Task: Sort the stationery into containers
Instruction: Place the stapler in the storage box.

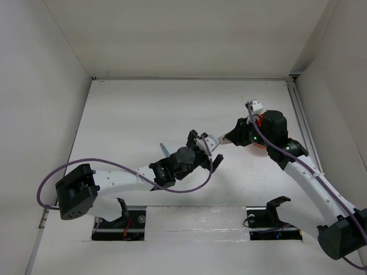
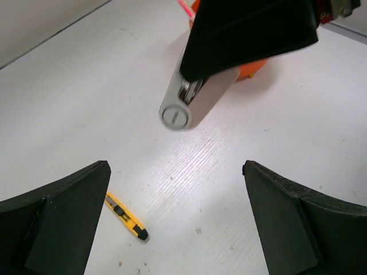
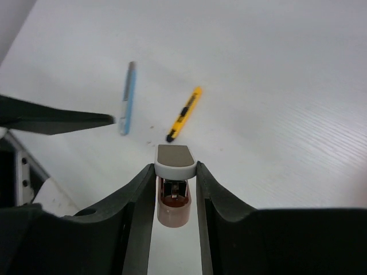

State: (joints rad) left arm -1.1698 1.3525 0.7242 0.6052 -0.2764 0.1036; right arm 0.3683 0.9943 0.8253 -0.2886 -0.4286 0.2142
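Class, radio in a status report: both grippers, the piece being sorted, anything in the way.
Left gripper open, empty. Right gripper shut on grey piece, orange tub close by. Blue pen, yellow-black box cutter loose on table, clear of both.

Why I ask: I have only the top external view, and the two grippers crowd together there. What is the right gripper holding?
Observer: The right wrist view shows the right gripper shut on a small grey-pink piece.
Operator: Is the left gripper holding anything?
Observer: No. In the left wrist view the left gripper is open and empty, and it faces that piece.
Operator: Is anything lying beneath them?
Observer: A yellow-black box cutter lies flat on the table, just below the left gripper.
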